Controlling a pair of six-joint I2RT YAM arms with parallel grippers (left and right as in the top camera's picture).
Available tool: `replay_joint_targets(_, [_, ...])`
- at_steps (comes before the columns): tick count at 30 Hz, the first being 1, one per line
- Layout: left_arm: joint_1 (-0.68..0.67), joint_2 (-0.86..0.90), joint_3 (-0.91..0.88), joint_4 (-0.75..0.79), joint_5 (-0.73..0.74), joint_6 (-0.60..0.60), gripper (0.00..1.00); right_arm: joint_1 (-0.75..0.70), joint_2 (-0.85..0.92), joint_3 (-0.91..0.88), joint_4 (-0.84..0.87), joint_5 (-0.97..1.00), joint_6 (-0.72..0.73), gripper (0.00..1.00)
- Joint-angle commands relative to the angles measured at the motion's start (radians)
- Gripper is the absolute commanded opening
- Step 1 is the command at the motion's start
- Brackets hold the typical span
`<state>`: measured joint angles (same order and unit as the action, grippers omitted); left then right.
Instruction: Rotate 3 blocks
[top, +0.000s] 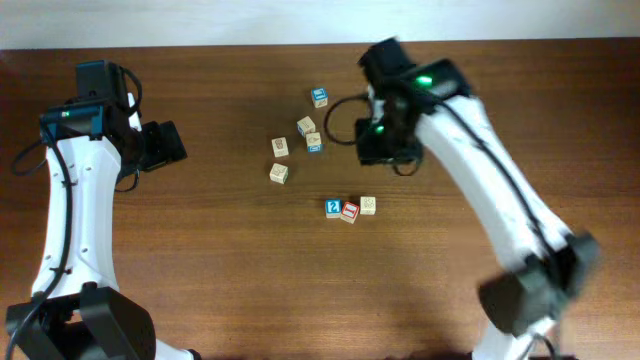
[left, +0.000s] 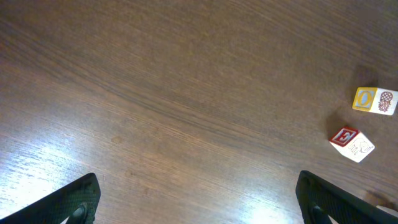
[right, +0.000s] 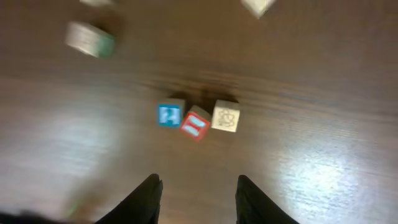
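Both arms sit closest to overhead cam: right arm (top: 500, 190) reaches in from near-right toward centre, left arm (top: 65, 200) stays at left side. Under them, table (top: 200, 270) = dark polished wood, wide bare patch btw the two. On far-right side of task row, right gripper (right: 199, 199) hangs raised, fingers partway apart, nothing btw them, no contact w/ any cube. Over bare wood at left, left gripper (left: 202, 208) has fingers spread wide, empty, well apart from task row. Task blocks = short row near table centre: blue-framed block (right: 168, 115) at left, red-framed block (right: 195, 126) mid, plain beige block (right: 226, 117) at right. Red one sits turned diagonal, tight against both neighbours; exact contact can't tell, wrist view blurred. Farther back and left, other cubes (top: 300, 140) lie loose, not task. Handling est.: small wood cubes, so light, rigid, not fragile; smooth printed faces on glossy top prob slip and twist easy if nudged. Best hold: two opposite flat side faces, pads square on, low on cube. Row is tight, so end blocks look easiest. Taking near and far faces should avoid neighbours. Mid red block is riskier: a finger likely bumps blue or beige unless jaws line up w/ its diagonal.
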<state>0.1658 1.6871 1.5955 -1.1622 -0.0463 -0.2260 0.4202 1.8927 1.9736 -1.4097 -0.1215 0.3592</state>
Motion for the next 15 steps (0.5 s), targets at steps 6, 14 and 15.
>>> replay_joint_targets(6, [0.003,0.005,0.015,-0.001,-0.011,-0.009,0.99,0.076,-0.230,-0.059,-0.120,0.130,0.185,0.29])
replay_joint_targets(14, [0.003,0.005,0.015,0.000,-0.011,-0.009,0.99,0.157,-0.215,-0.674,0.446,0.007,0.385,0.07])
replay_joint_targets(15, [0.003,0.005,0.015,0.000,-0.011,-0.009,0.99,0.157,-0.204,-0.715,0.491,-0.004,0.387,0.06])
